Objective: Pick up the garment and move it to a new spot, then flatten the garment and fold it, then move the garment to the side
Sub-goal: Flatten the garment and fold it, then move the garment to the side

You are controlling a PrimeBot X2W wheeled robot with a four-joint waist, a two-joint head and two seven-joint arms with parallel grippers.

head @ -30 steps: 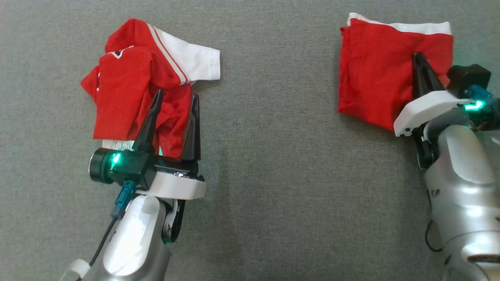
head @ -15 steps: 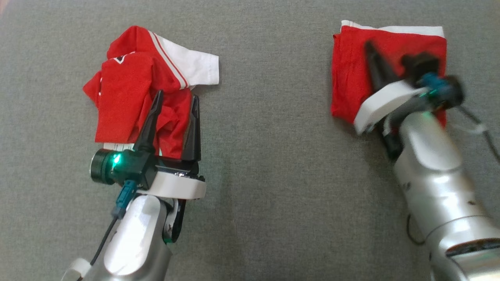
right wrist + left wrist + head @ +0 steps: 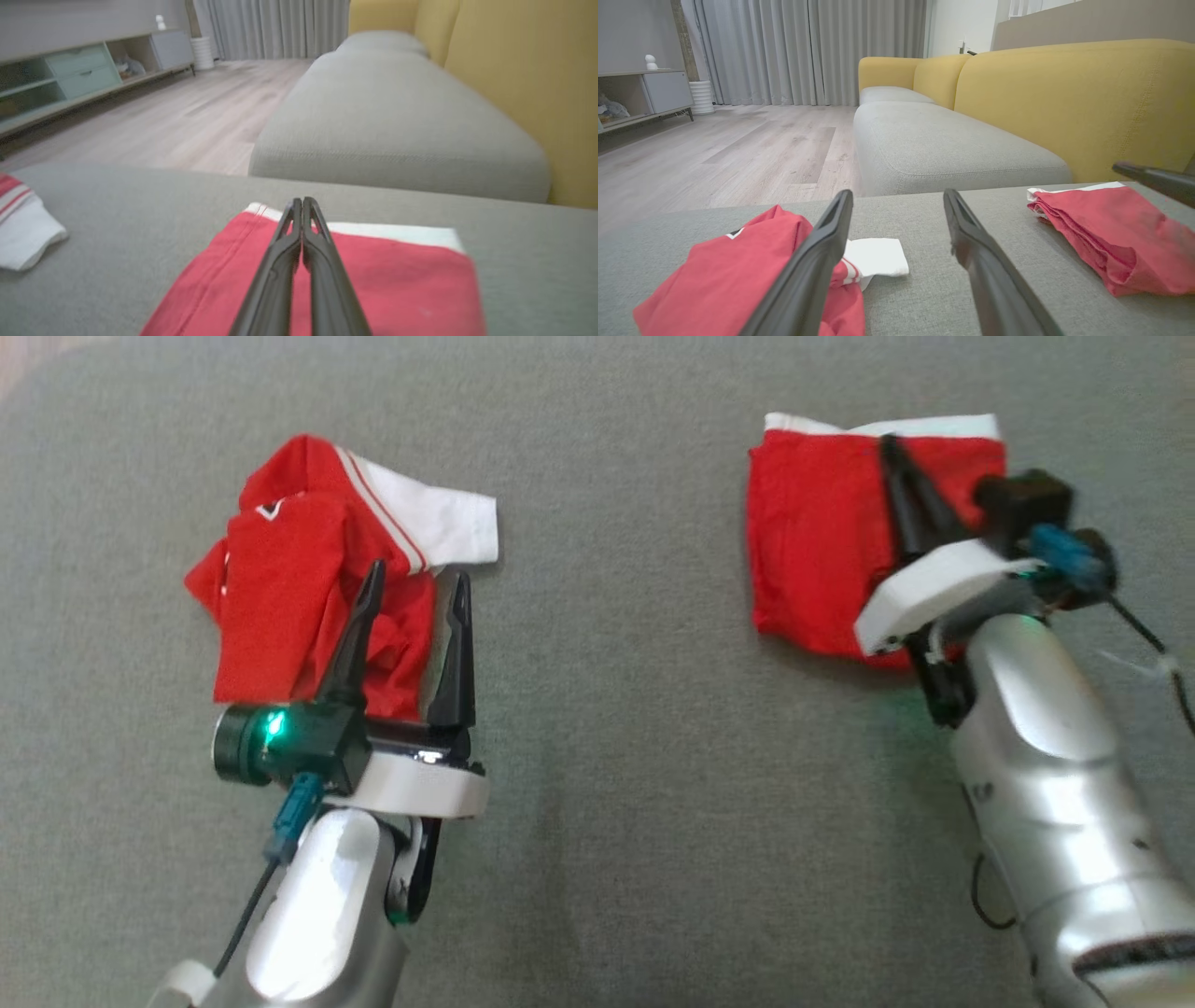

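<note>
Right end effector [image 3: 888,441] (closed) farther up folded garment [image 3: 810,553] now

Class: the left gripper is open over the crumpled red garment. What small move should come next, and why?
Probably lower the left gripper onto the crumpled garment and close on a fold. Its jaws stand open above the cloth, holding nothing, and the garment lies bunched, not flattened.

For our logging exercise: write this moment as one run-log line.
left gripper: open, at crumpled red-and-white shirt | right gripper: shut, over folded red cloth with white edge | surface: grey fabric cushion
</note>
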